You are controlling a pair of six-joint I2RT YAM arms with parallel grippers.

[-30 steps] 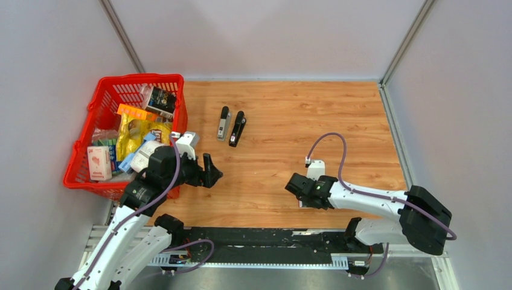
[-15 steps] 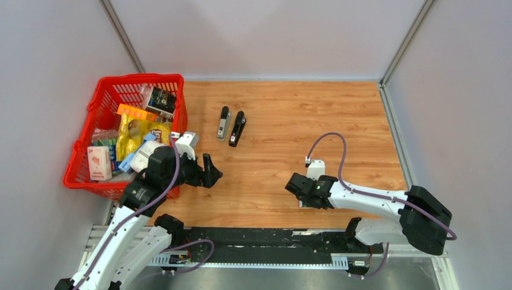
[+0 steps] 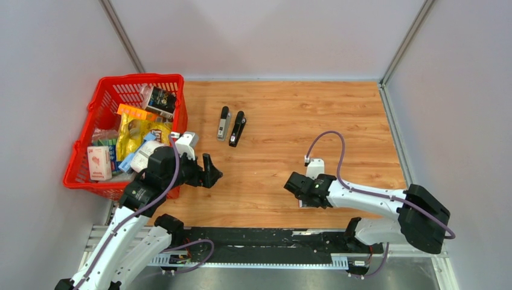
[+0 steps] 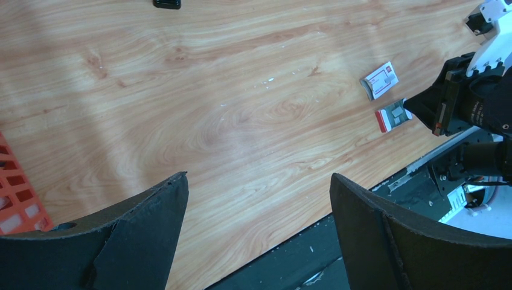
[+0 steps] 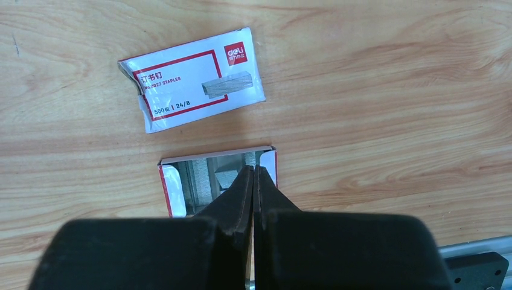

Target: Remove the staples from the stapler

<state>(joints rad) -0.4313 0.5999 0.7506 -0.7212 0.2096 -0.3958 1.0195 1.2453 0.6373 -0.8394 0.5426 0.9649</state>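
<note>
Metal staples (image 5: 202, 181) look light, slippery, snappable: pinch strip sides; right pincer (image 5: 253, 171) clenched over tray (image 5: 211, 155), left pincer (image 4: 258, 181) released.

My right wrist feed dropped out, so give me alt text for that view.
The right gripper, its black fingers pressed together, has its tips over an open red-and-white cardboard tray with greyish contents I cannot identify. Beyond it a white, red-framed staple box lies flat on the wooden table.

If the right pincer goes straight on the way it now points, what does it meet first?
Probably the open staple box tray, just beyond the right pincer and its shut tips; the gap is unclear.
</note>
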